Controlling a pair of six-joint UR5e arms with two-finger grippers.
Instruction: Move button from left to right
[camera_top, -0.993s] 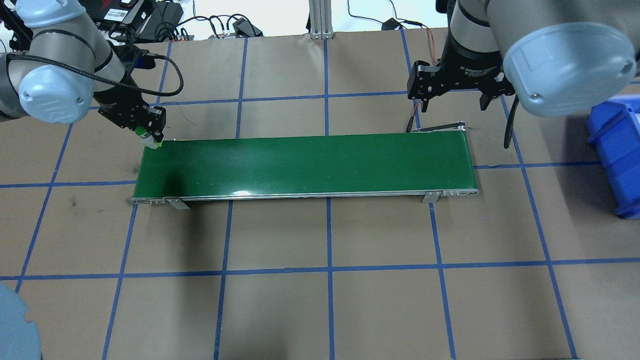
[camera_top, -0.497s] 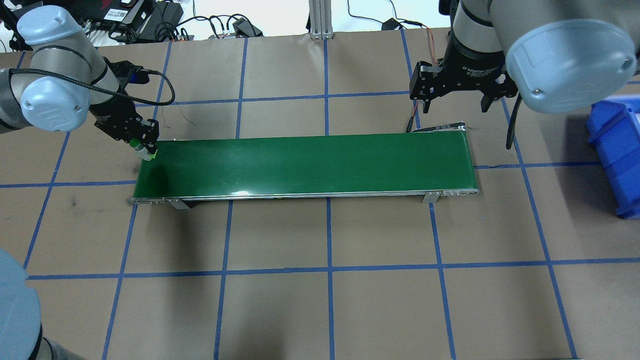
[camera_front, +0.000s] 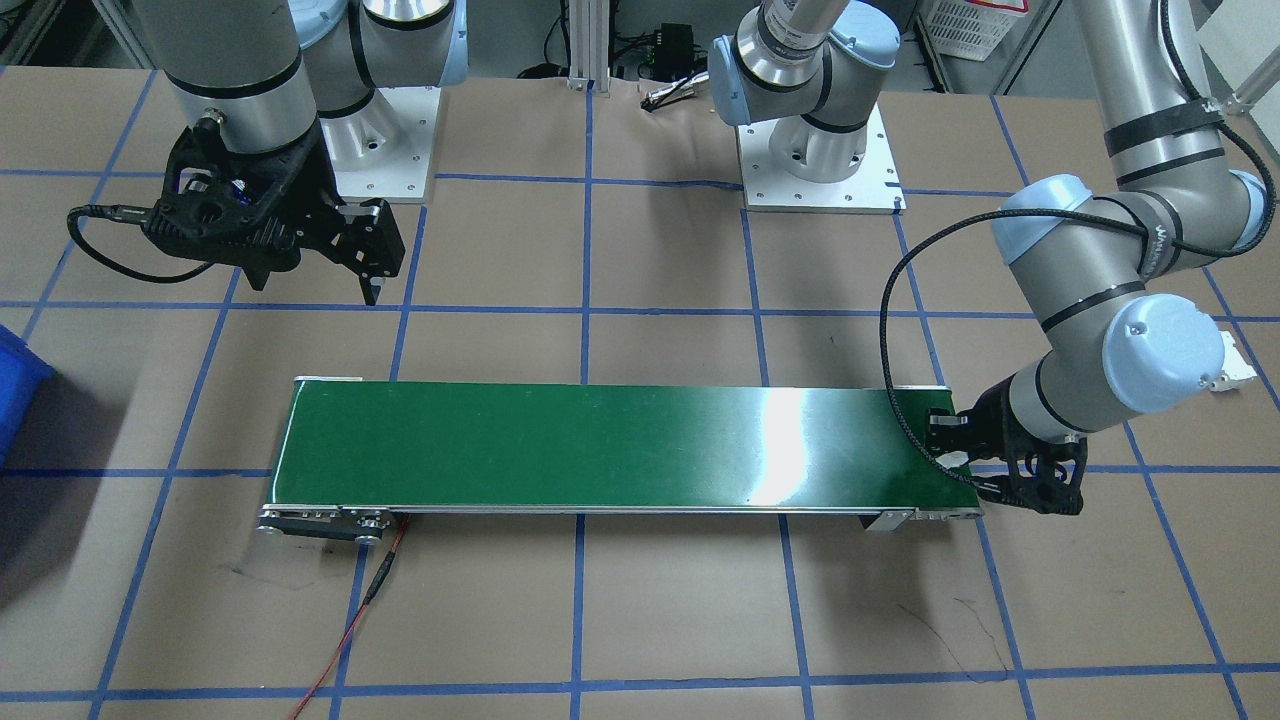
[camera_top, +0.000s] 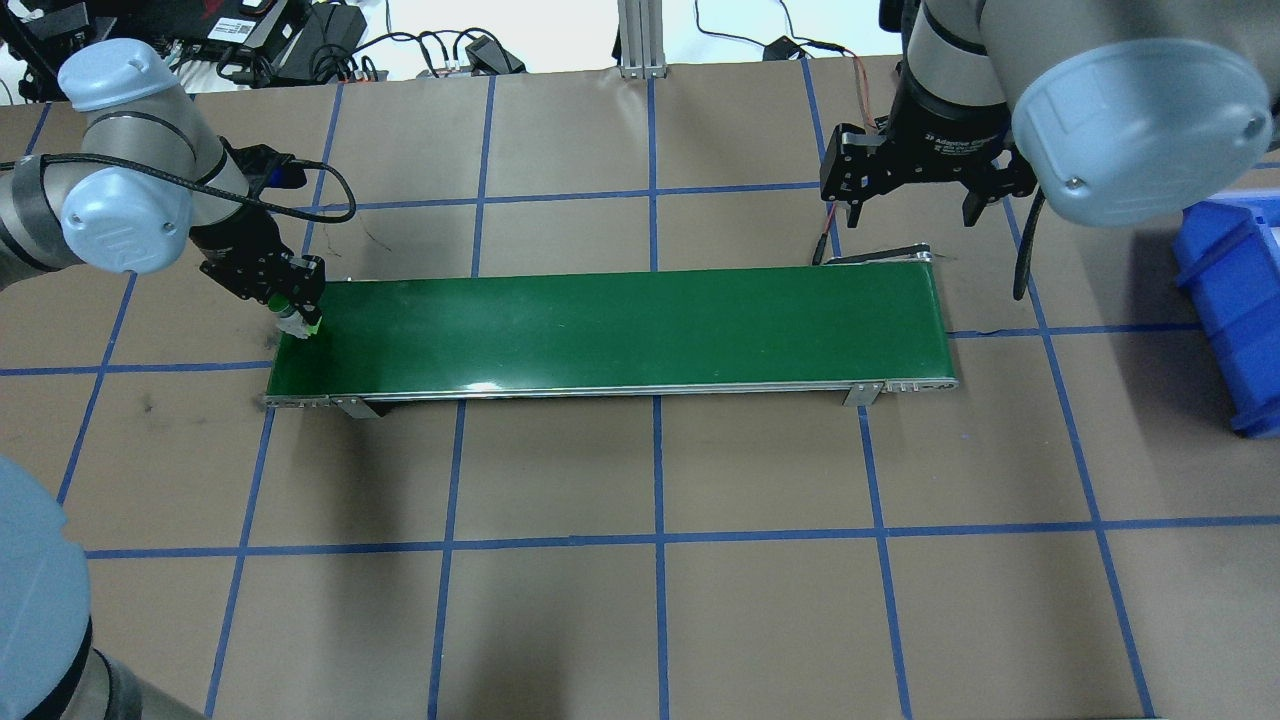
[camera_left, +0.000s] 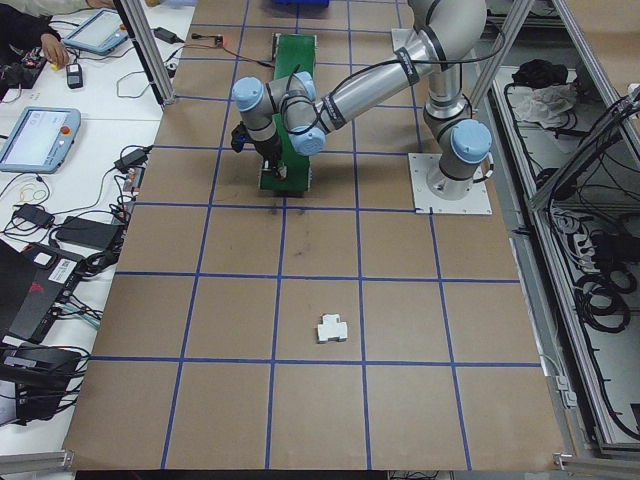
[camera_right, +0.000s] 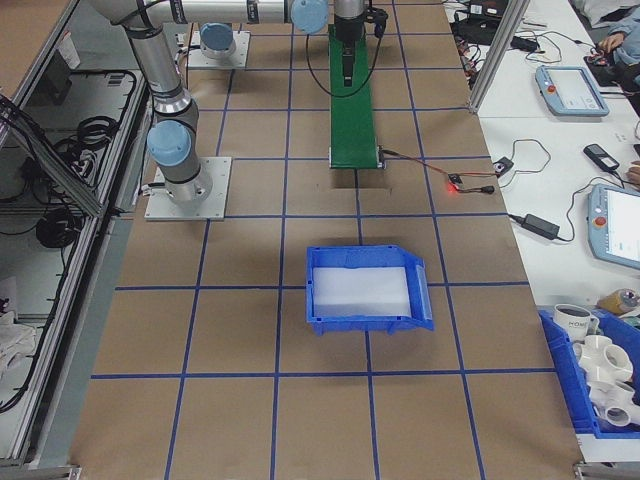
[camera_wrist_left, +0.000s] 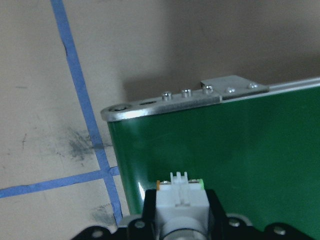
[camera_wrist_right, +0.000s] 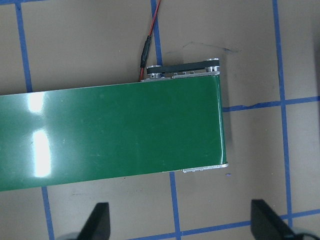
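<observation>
The one button (camera_top: 297, 318) sits pinched in the left pincer (camera_top: 291, 311) over the left end of the single green conveyor belt (camera_top: 610, 330), its light-green end toward the belt. The right pincer (camera_top: 908, 200) hangs spread with nothing in it above the belt's right end. Two blue bins (camera_right: 365, 290) and one white breaker (camera_left: 331, 329) lie on the counter (camera_top: 640, 600).

A: Conveyor belt (camera_top: 610, 330)?
B: Mid-table, lengthwise across it.

A: Left gripper (camera_top: 290, 305)?
B: Over the belt's left end, the button (camera_top: 297, 317) in its jaws, just above the belt.

A: Right gripper (camera_top: 910, 195)?
B: High above the belt's right end.

A: Bin (camera_top: 1235, 300)?
B: Right of the belt.

A: White breaker (camera_left: 332, 328)?
B: Well left of the belt.
</observation>
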